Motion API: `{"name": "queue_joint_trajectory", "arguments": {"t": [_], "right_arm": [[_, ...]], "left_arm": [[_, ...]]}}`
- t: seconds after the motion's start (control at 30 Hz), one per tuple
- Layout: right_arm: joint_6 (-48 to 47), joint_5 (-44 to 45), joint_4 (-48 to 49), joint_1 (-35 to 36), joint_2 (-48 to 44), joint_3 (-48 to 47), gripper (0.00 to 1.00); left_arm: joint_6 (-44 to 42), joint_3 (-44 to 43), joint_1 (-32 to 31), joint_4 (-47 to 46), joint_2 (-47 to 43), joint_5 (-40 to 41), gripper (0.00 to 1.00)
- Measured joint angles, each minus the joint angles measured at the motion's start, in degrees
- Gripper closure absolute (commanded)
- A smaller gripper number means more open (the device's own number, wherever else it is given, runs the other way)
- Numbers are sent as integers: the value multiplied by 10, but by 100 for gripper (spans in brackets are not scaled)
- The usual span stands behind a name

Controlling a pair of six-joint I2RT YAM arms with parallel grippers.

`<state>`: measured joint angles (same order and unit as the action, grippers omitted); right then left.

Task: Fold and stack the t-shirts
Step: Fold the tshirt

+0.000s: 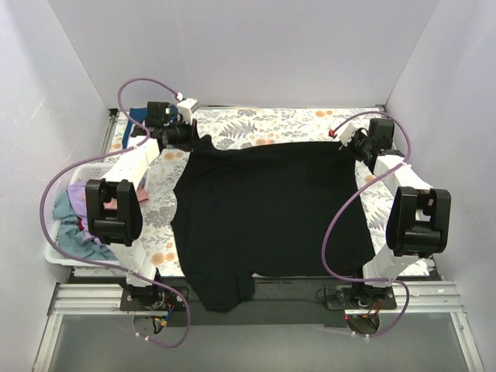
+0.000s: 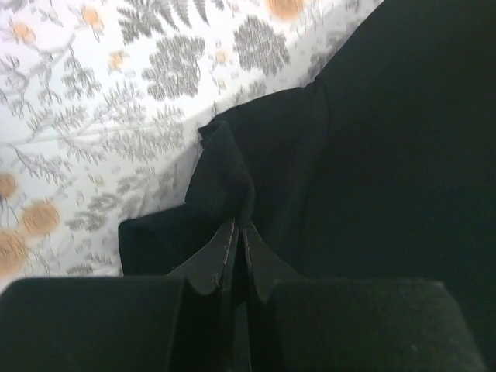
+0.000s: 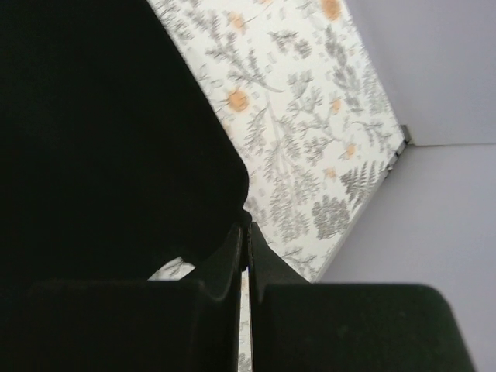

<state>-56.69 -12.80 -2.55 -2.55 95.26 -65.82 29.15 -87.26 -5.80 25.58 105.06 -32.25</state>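
1. The table cover (image 1: 256, 124) carries the work. Its floral print shows along the far edge and down both sides.

2. The black shirt (image 1: 271, 209) lies spread over the middle of the table cover. It reaches from near the far edge to the near edge, where one part drapes over. It is laid out flat so that you can fold it. No fold is made yet.

3. The basket (image 1: 58, 252) stands at the left edge. It holds other shirts (image 1: 77, 232) in a loose heap. Lavender, teal and pink cloth show there. They wait apart so the middle of the table carries one garment only.

4. The left gripper (image 2: 239, 232) is at the shirt's far-left corner. Its jaws are closed on a raised pinch of black cloth.

5. The right gripper (image 3: 246, 232) is at the shirt's far-right corner. Its jaws are closed on the cloth edge.

6. Both far corners are held at once, so you can likely keep that edge taut and straight. The next move probably carries this edge toward the near edge. Move both arms evenly, or the shirt may skew.
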Motion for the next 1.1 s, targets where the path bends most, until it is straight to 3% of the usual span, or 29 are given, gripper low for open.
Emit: {"name": "queue_joint_trajectory", "arguments": {"t": [0.13, 0.47, 0.77, 1.1], "right_arm": [[-21, -13, -18, -7, -30, 50, 99], [-64, -38, -55, -12, -77, 100, 99], [-109, -38, -88, -12, -86, 181, 99], [-106, -27, -102, -12, -40, 179, 99]], "left_arm": [[-32, 105, 0, 2, -79, 4, 100], [-84, 259, 0, -3, -237, 23, 100], [-142, 406, -2, -3, -277, 36, 100], [-167, 437, -13, -9, -279, 58, 100]]}}
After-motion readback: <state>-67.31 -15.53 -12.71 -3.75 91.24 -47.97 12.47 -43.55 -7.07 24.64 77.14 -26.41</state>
